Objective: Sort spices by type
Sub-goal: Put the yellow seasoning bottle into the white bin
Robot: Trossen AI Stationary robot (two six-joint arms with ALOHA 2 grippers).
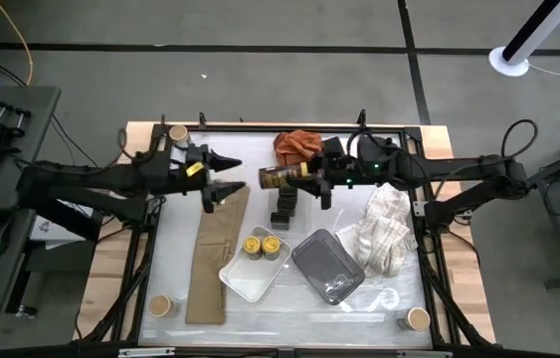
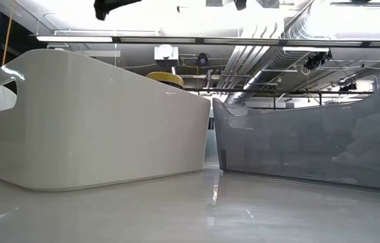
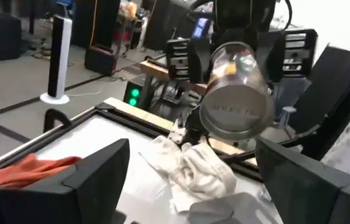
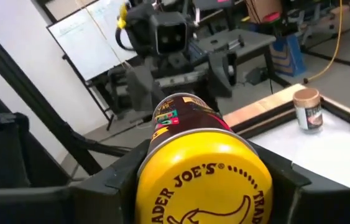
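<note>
1. From overhead I've got the right gripper [image 1: 304, 179] up over the back-middle of the table, holding a yellow-lid jar [image 1: 278, 178] sideways, just in front of the orange cloth [image 1: 296, 146]. The right wrist cam fills in what the top view can't: the jar [image 4: 201, 177] sits clamped between the two fingers, yellow lid facing the lens.
2. The left gripper [image 1: 222, 174] hovers a little apart from that jar, jaws spread wide and holding nothing. Its wrist cam looks straight at the jar's bottom [image 3: 235, 107], framed between its own fingers [image 3: 94, 175].
3. Two more yellow-lid jars [image 1: 261, 245] stand in the white tray [image 1: 245, 280], beside the grey tray [image 1: 329, 267] (the low cam only sees the tray walls and one yellow lid [image 2: 165, 78] poking over the white one).
4. Tan-lid jars sit way out at the corners: back left [image 1: 177, 133], front left [image 1: 161, 304], front right [image 1: 418, 318]. The right wrist cam catches the back-left one [image 4: 307, 109] by the table edge.
5. Black boxes [image 1: 281, 210] sit under the held jar, though I can't count them.
6. Open surface is mostly the front strip; a brown cloth [image 1: 213, 252] and a white towel [image 1: 381, 231] flank the trays.
</note>
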